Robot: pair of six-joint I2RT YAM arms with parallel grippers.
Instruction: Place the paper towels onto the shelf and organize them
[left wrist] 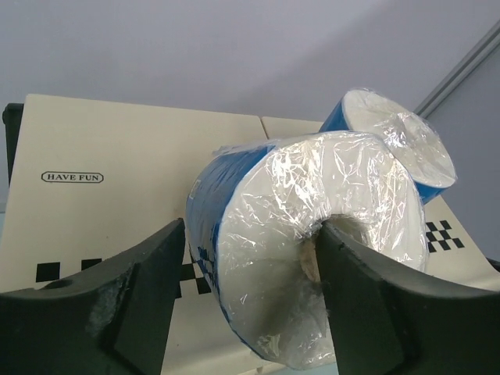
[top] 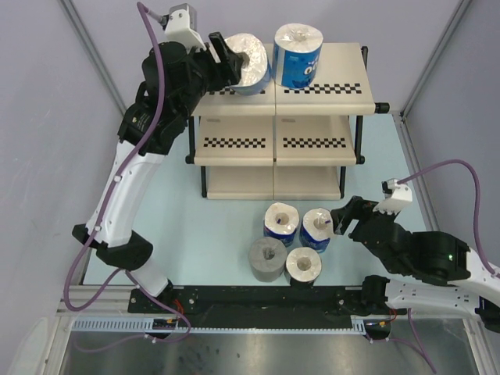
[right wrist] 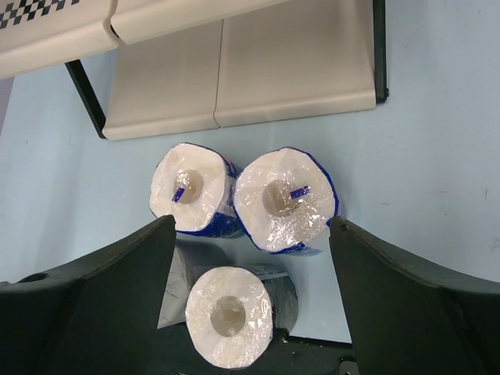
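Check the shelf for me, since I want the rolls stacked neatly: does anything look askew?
Yes. Over the shelf's top board, the blue-wrapped roll in the left jaws is tipped on its side, while the second roll beside it stands upright. Nothing looks spilled or torn.
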